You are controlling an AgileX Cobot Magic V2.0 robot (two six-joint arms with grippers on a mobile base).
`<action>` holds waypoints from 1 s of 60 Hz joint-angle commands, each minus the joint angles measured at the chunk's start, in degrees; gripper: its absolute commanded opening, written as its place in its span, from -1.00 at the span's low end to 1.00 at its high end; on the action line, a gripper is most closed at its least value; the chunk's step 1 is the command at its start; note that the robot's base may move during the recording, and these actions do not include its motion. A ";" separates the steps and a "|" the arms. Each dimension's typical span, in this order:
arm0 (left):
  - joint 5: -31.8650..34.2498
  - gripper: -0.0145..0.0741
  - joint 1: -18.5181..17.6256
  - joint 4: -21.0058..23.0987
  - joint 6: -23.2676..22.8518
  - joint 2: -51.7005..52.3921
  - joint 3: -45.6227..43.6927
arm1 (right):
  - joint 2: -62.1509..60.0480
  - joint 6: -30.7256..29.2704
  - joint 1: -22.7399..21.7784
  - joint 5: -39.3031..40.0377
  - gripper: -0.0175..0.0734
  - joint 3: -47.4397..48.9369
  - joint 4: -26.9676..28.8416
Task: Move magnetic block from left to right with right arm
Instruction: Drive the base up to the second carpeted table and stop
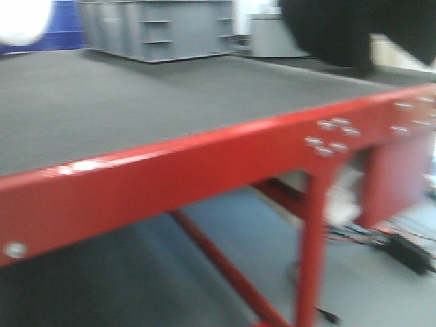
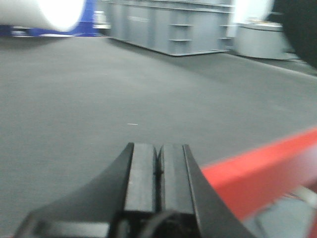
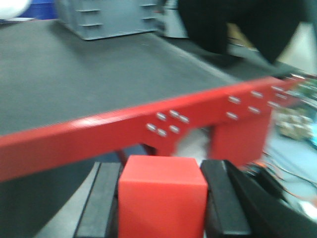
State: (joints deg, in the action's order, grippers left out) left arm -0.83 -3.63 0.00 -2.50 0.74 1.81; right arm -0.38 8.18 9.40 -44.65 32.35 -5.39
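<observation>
The magnetic block (image 3: 162, 198), a plain bright-red cube, fills the bottom of the right wrist view. My right gripper (image 3: 162, 166) is shut on it, with one black finger (image 3: 101, 198) on its left face and the other on its right. Gripper and block are off the table, in front of its red front rail (image 3: 74, 141) and well above it. In the left wrist view my left gripper (image 2: 158, 148) is shut with nothing between its pads, well above the grey mat (image 2: 99, 99) near the red edge (image 2: 257, 173). Neither gripper nor the block shows in the blurred front view.
A grey plastic crate (image 1: 160, 30) stands at the far side of the grey mat (image 1: 136, 102). A large dark blurred shape (image 1: 354, 30) hangs over the far right corner. The red frame has bolted legs (image 1: 310, 231), and cables lie on the floor (image 1: 402, 248) beneath.
</observation>
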 commanded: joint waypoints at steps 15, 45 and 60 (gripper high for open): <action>5.17 -0.94 0.08 0.00 -0.21 0.82 0.48 | 1.12 -0.46 -0.26 5.04 -0.17 1.71 -0.58; 5.17 -0.94 0.08 0.00 -0.21 0.82 0.48 | 1.12 -0.46 -0.26 5.04 -0.17 1.71 -0.58; 5.17 -0.94 -0.03 0.00 -0.21 0.82 0.48 | 1.12 -0.46 -0.26 5.04 -0.17 1.71 -0.58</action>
State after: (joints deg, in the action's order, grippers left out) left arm -0.83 -3.63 0.00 -2.50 0.74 1.81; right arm -0.38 8.18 9.40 -44.65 32.35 -5.39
